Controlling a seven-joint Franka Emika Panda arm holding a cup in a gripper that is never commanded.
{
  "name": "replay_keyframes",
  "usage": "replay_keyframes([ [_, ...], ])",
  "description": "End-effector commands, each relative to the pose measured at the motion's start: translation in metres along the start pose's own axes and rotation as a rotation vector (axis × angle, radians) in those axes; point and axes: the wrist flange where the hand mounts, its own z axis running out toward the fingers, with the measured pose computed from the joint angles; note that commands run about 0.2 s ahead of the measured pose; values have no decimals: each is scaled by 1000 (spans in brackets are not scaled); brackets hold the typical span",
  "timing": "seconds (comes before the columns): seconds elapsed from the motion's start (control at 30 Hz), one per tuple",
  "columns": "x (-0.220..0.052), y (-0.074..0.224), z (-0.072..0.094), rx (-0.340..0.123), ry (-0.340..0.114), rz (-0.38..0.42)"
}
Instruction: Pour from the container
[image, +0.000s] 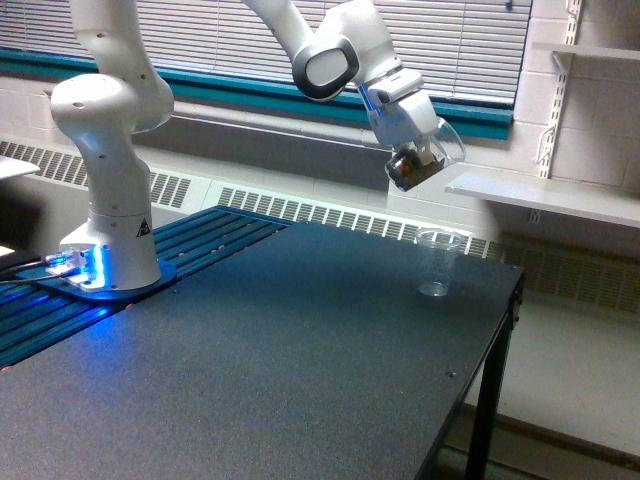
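Aloft | gripper (420, 160) clamps container (428, 158) | container tilted, brown bits inside | above-left of plastic cup (437, 262)

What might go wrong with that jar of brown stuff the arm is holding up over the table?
The container hangs tilted in the end effector, well above the clear cup and slightly toward the exterior view's left of it, so poured bits may miss. The cup looks light and stands near the table edge; falling bits or a bump could tip it.

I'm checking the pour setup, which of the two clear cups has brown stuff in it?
The container held tilted in the gripper, up in the air. The taller cup standing upright on the table looks empty.
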Motion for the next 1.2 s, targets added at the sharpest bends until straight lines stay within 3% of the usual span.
replay_keyframes([
  [0.03, -3, -14, 2, 11, 1, -17],
  [0.83, -7, -21, 22, -47, -57, -87],
  [1.2, -4, -16, 25, -76, -53, -130],
])
